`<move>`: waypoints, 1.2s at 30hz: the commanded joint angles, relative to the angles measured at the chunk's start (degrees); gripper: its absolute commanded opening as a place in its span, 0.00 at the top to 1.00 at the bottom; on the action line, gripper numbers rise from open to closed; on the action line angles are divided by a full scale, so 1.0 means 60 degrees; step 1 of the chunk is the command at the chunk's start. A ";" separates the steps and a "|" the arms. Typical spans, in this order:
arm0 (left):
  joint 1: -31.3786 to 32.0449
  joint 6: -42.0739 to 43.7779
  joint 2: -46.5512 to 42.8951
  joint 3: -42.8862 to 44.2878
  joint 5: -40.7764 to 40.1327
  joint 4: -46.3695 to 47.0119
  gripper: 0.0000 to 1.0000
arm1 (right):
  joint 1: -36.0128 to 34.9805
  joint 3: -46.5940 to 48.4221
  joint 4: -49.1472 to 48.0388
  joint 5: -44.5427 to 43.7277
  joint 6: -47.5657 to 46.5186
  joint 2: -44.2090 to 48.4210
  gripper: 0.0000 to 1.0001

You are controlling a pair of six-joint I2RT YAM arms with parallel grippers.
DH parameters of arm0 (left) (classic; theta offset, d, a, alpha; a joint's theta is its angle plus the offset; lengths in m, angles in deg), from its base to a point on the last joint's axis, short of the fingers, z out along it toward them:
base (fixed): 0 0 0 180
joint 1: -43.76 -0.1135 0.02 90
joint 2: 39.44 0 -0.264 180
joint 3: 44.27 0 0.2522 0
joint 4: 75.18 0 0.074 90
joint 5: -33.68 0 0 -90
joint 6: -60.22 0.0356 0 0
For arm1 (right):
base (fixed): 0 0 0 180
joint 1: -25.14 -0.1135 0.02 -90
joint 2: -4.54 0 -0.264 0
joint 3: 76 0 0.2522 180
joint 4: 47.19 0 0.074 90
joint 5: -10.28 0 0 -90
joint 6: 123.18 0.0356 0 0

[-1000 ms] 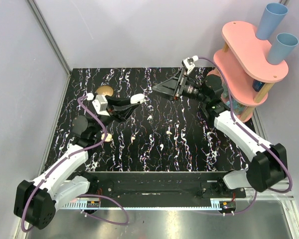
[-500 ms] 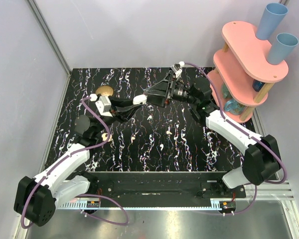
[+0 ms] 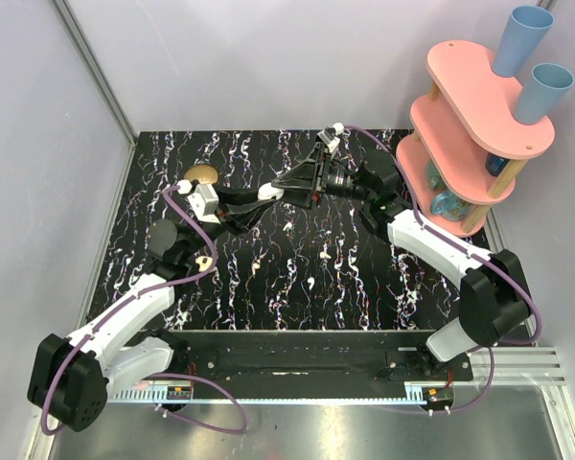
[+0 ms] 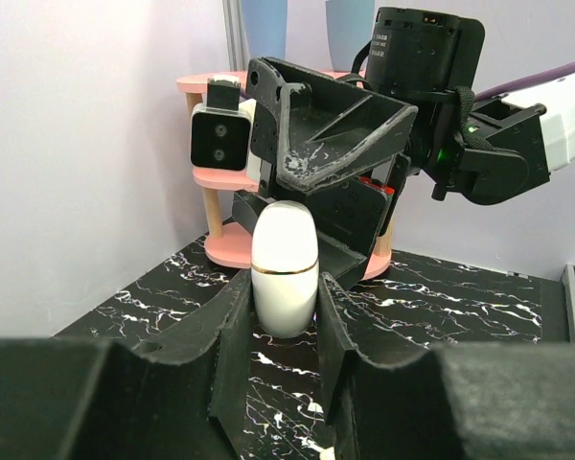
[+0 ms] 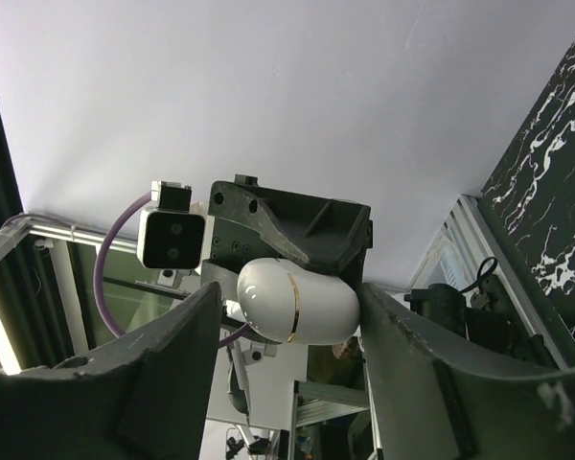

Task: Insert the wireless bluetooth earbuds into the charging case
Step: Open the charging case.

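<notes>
The left tool [image 4: 282, 297] is clamped on the charging case [image 4: 284, 251]. The case's lid is shut and a gold seam runs across its middle. It is held over the far-middle part of the black marbled surface [image 3: 364, 278]. The right tool [image 5: 289, 321] faces it nose to nose, its jaws apart and straddling the case's free end, with a gap showing on 1 side. Nearer the arm bases, well apart from the case, 2 small pale pieces lie on the surface. They look like the wireless bluetooth earbuds [image 3: 326, 254], though the marbling makes that uncertain.
</notes>
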 commanded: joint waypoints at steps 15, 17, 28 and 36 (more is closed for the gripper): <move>0.0080 0.0566 0.0125 0.0683 -0.0192 -0.0243 1.00 | -0.0126 0.0604 -0.0824 0.0623 0.0584 -0.0163 0.57; 0.0080 0.0552 0.0125 0.0712 -0.0178 -0.0375 0.99 | -0.0111 0.0619 -0.0737 0.0594 0.0482 -0.0149 0.61; 0.0095 0.0288 0.0257 0.0844 -0.0017 -0.0727 0.89 | -0.0126 0.0853 0.0787 0.0256 -0.0837 0.0144 0.70; 0.0095 0.0361 0.0418 0.1108 0.0305 -0.1137 1.00 | -0.0126 0.0927 0.0949 0.0271 -0.1101 0.0159 0.65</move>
